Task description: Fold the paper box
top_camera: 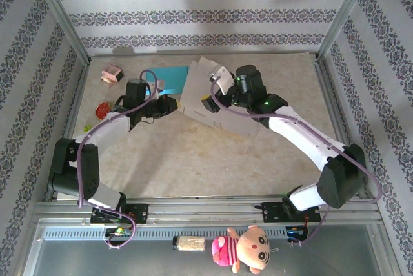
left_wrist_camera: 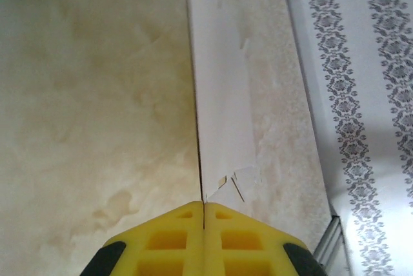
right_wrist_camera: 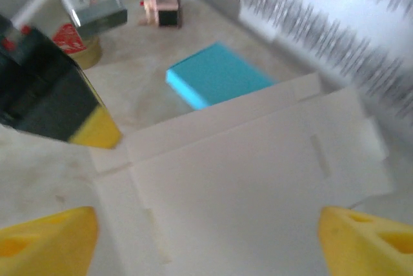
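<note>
**One edge pinched, the other pincer wide: the sheet could tear or swing**

My worry is the grip. My left pincer (left_wrist_camera: pixel 204 216) is pressed together on a thin edge of the paper box (top_camera: pixel 195 97), and the paper looks scuffed and peeled right by the yellow fingertips. If I pull or lift hard from there, I judge the edge could rip or slide out of the pinch. With only that one hold, the flat sheet could also pivot on the table (top_camera: pixel 213 160) and nudge the teal box (top_camera: pixel 169 81) lying just behind it. My right pincer (right_wrist_camera: pixel 206 242) is spread wide and holds nothing. If it comes down off a score line, it could crease a panel in the wrong place.

The paper box lies unfolded toward the back middle of the table. Its left edge runs straight into the seam of my left fingers. The broad panels lie beneath my right pincer, between its two parted fingertips, with no contact that I can make out.
</note>
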Controlling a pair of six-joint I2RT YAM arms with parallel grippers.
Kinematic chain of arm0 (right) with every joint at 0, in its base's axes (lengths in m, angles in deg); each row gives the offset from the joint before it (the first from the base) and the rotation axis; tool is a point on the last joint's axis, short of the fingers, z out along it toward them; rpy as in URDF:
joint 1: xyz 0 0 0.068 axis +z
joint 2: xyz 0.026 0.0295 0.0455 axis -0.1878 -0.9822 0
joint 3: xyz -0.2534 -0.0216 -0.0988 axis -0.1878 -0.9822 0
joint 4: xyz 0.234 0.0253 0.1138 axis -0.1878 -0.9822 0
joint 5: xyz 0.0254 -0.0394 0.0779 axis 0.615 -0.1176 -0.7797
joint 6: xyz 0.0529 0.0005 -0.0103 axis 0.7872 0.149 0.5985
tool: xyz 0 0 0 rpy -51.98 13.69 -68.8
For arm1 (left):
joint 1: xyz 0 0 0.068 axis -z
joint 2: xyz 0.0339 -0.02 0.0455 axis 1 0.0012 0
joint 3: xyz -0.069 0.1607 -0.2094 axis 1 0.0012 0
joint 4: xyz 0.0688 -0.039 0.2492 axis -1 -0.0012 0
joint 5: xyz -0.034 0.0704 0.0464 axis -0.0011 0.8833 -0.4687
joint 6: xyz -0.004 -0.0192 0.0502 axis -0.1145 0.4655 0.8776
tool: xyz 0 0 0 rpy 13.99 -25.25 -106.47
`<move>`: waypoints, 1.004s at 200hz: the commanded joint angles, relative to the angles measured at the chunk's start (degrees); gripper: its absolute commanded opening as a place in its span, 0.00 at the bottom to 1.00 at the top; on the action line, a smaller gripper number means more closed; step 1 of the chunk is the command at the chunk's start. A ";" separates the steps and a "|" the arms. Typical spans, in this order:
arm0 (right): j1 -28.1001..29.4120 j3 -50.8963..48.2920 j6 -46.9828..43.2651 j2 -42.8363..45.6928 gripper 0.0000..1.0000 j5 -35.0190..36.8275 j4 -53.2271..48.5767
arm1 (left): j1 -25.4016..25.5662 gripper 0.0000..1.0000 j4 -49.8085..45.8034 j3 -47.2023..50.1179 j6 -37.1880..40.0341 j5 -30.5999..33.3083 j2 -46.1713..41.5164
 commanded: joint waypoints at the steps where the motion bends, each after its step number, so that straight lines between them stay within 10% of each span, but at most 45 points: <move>1: -1.01 -3.13 -24.49 -0.58 0.95 -4.07 9.16 | 0.58 0.00 -11.47 -4.69 15.66 2.13 -2.01; 61: -4.61 27.53 -57.65 -21.95 0.93 -14.94 -20.74 | 2.24 0.00 -20.82 -11.07 26.67 5.79 -0.90; 137: -3.65 78.70 -72.84 -52.83 0.88 -24.54 -57.90 | 4.35 0.00 -22.07 -13.72 29.51 7.51 -0.91; 201: -3.12 79.30 -73.53 -54.61 0.84 -22.88 -60.61 | 4.65 0.00 -29.60 -20.62 35.75 13.22 0.13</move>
